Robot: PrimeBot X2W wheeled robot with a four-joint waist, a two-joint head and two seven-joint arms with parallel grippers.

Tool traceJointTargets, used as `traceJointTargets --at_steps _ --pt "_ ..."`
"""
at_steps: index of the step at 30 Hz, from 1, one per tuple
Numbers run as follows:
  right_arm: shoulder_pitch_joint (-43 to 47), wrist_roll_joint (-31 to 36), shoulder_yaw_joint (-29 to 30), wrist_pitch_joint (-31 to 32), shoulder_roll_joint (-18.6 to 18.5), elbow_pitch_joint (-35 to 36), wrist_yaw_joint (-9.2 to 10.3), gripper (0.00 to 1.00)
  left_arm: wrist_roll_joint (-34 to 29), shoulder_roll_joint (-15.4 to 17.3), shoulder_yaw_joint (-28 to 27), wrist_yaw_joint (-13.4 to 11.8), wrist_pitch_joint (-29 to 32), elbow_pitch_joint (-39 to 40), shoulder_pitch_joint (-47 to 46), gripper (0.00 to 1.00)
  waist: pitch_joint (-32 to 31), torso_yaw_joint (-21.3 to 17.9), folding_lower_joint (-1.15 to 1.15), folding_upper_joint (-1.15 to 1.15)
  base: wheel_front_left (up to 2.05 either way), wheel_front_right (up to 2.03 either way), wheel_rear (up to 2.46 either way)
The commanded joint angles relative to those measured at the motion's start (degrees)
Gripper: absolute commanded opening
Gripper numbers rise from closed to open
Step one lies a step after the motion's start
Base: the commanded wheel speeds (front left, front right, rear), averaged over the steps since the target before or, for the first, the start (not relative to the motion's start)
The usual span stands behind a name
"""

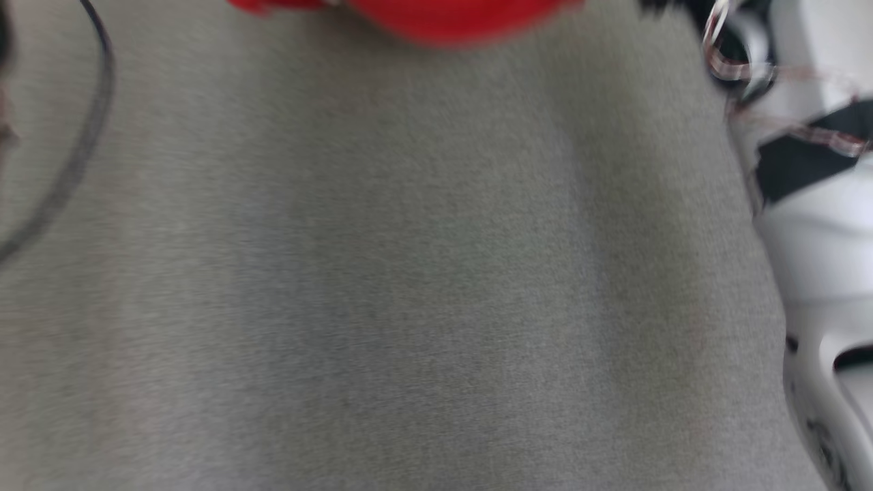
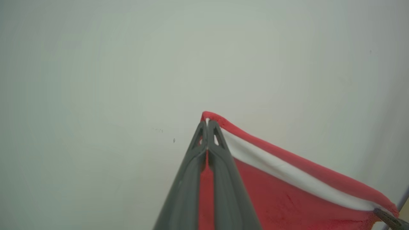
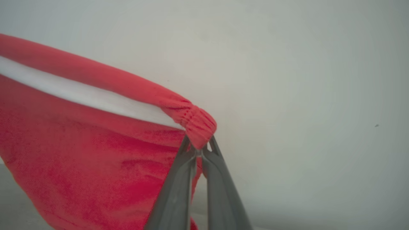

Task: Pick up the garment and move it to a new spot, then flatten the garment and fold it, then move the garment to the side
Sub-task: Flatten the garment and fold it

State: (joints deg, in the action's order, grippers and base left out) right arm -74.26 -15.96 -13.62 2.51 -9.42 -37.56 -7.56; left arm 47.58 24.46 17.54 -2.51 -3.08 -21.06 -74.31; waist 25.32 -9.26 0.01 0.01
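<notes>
Left wrist view: left tool [image 2: 207, 123] pressed together, pinching one end of the hemmed edge of the red garment [image 2: 281, 204], with cloth caught between the fingers. Right wrist view: right tool [image 3: 198, 148] likewise pinching, on the gathered, elasticated end of that same edge. The garment hangs spread between the two tools. Its white band [image 2: 287, 174] runs just under the red hem, and the body of the cloth drops away below. Head view is badly blurred: the garment is at the far side of the grey tabletop [image 1: 409, 273]; cannot tell whether its lower part touches the tabletop. Judgement: pick-up done, transfer to the new spot in hand. Flattening, folding and the move aside all remain.
</notes>
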Motion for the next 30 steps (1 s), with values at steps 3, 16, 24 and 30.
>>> traceJointTargets --at_steps 3,16,24,30 --pt "-5.42 4.51 3.80 -7.21 0.84 -4.04 0.17 0.00 -0.66 -0.61 -2.28 0.66 -5.29 -0.37 -6.50 0.00 6.80 -5.25 -0.01 -0.01 0.00 0.00 0.00" --pt "-4.70 7.11 -1.89 -14.69 0.97 -12.53 0.15 0.00 0.42 -5.23 -0.52 8.56 -11.86 2.49 3.13 0.00 11.14 -0.55 -0.01 -0.01 0.00 0.00 0.00" --pt "9.70 -4.65 -12.94 -9.90 -4.76 -9.22 0.15 0.00 5.46 -10.74 -5.65 8.91 -12.09 10.86 34.02 0.00 4.03 4.35 -0.01 -0.01 0.00 0.00 0.00" --pt "22.42 -12.23 -17.70 -1.78 -9.95 -0.81 0.15 0.00 8.50 -10.81 -2.42 7.97 -8.03 11.37 50.67 0.00 -4.87 5.99 -0.01 -0.01 0.00 0.00 0.00"
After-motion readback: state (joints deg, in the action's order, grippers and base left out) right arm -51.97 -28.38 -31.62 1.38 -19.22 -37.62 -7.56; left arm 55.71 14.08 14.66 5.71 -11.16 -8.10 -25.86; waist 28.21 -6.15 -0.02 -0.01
